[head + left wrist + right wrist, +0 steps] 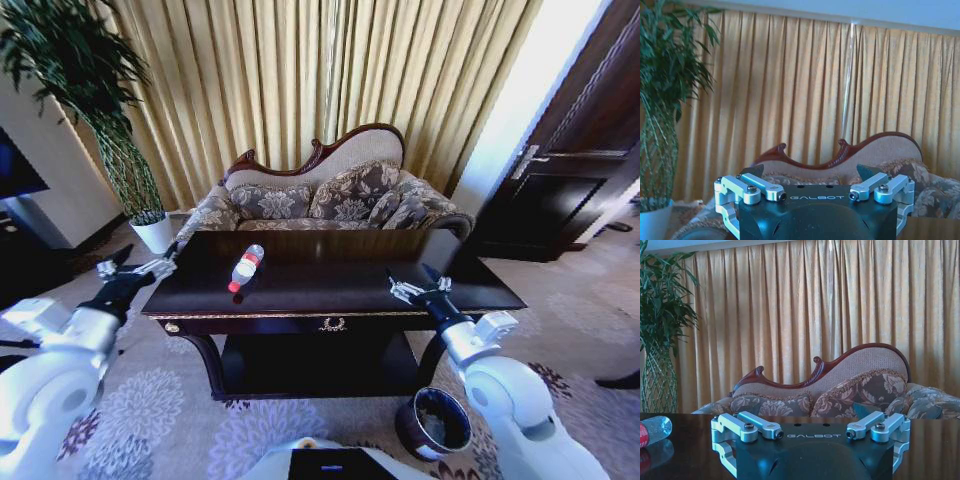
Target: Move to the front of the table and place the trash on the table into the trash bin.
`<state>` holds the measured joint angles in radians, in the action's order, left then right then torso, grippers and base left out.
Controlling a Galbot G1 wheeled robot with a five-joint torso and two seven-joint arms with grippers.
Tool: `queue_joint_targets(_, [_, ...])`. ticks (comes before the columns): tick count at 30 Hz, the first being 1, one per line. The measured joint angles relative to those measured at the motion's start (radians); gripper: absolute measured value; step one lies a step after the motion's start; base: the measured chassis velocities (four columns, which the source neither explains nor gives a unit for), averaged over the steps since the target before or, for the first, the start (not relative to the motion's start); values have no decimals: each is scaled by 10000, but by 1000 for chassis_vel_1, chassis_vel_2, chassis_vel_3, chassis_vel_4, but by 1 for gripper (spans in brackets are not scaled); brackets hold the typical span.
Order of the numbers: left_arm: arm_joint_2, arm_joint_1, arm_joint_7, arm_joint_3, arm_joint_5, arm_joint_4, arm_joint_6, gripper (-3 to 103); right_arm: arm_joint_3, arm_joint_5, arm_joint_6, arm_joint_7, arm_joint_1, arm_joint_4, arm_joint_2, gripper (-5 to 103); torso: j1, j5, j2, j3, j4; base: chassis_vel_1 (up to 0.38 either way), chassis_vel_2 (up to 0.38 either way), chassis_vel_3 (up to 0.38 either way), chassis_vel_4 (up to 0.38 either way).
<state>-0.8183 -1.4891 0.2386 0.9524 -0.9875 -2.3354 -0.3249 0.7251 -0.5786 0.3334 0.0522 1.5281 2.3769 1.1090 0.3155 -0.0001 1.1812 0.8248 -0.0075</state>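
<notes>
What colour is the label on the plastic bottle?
Red, on the bottle lying on the table; clearest in the head view.

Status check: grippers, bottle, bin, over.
Left gripper open at table's left corner; right gripper open over right front edge. Bottle lying on tabletop, untouched. Trash bin on floor, front right.

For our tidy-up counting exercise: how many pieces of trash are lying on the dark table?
1: a clear plastic bottle with red label lies on its side on the dark glossy wooden table, left of centre, nearer the left hand. Smaller scraps may be hidden.
</notes>
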Motion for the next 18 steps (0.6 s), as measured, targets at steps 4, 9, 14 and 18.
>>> queue_joint_targets(4, [411, 962, 45, -805, -209, 668, -285, 100, 26, 4, -134, 0, 6, -177, 106, 100, 0, 0, -1, 1, 0, 0, 0, 0, 0])
queue_joint_targets(9, [834, 1983, 282, -1756, -750, 1298, -1092, 100, 42, 191, -166, 14, -54, -326, 245, 100, 1, 1, -1, 1, 3, 0, 0, 0, 0])
queue_joint_targets(14, [1118, 3580, 745, -3367, -1095, 2209, -1880, 100, 99, 385, -191, 24, -74, -495, 299, 100, 1, 1, -1, 1, 0, 0, 0, 0, 0])
queue_joint_targets(18, [1080, 4830, 999, -4383, -1228, 2698, -2126, 100, 154, 394, -194, 35, -128, -570, 300, 100, 1, 3, -2, 1, -1, 0, 0, 0, 0])
